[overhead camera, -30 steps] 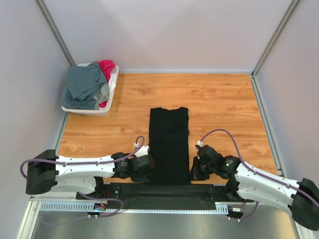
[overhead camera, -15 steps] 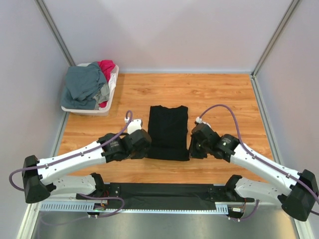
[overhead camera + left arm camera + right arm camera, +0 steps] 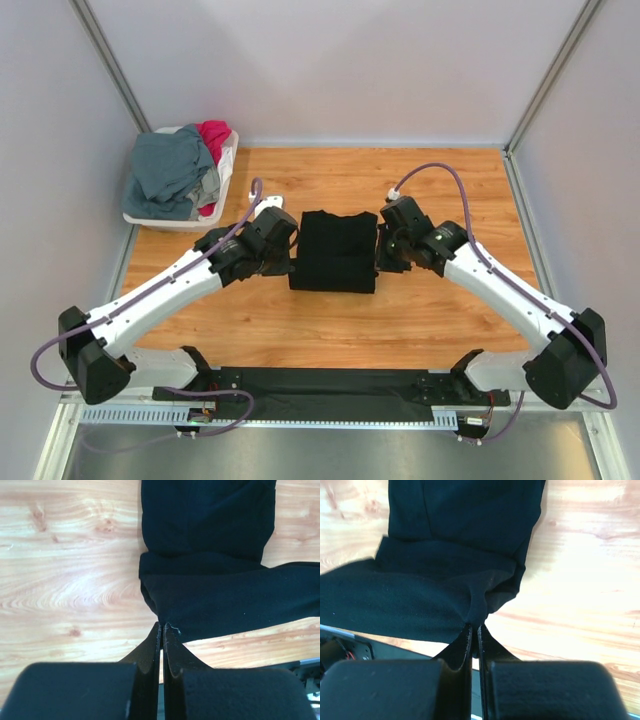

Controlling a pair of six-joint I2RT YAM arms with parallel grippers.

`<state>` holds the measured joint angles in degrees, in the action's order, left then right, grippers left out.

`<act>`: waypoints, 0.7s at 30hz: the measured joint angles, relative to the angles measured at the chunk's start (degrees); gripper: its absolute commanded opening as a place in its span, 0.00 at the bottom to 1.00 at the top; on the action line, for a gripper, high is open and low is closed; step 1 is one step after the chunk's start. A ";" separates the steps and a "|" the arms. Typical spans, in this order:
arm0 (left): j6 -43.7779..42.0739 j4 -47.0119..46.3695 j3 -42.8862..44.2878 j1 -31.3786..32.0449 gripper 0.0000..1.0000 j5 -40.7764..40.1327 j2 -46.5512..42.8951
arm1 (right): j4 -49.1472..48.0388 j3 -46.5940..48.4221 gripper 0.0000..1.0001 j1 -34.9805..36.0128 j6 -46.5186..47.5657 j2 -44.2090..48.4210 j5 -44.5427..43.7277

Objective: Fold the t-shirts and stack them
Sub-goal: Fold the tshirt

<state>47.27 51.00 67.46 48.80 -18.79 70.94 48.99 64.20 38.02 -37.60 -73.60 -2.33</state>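
Your left claw [image 3: 161,626] is clamped tight on the left edge of the black t-shirt [image 3: 335,255], and your right claw [image 3: 474,627] on its right edge. The shirt sits doubled over at the middle of the tabletop [image 3: 450,190].

Both arms stretched forward and inward, wrists facing each other. Left tool [image 3: 161,626]: jaws pressed together, pinching the black t-shirt [image 3: 335,252] at its left edge. Right tool [image 3: 474,626]: likewise at the right edge.
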 measured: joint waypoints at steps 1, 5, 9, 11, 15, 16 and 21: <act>-0.44 -0.39 0.15 -0.72 0.00 0.66 0.55 | -0.13 0.33 0.00 -0.74 0.00 -0.44 0.31; -2.34 -3.04 0.90 -3.26 0.00 3.91 4.07 | -0.46 0.81 0.01 -4.44 0.81 -2.23 1.81; -4.24 -4.59 2.38 -5.64 0.00 6.71 8.02 | -0.31 2.47 0.00 -7.08 2.43 -5.64 3.17; -5.09 -4.90 3.54 -6.86 0.00 7.32 9.62 | -0.42 3.72 0.00 -7.87 3.17 -7.61 3.63; -7.02 -5.07 6.82 -8.70 0.00 7.96 12.48 | -0.15 7.06 0.00 -9.05 4.79 -11.23 3.98; -7.39 -5.03 7.45 -8.94 0.00 7.93 12.90 | -0.02 7.93 0.00 -9.31 5.18 -11.87 3.98; -9.33 -5.05 10.40 -10.54 0.00 8.09 14.64 | 0.61 12.57 0.00 -10.51 7.21 -14.23 4.02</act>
<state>37.93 45.95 77.87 38.26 -10.70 85.58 49.60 76.77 27.51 -30.39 -87.83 1.69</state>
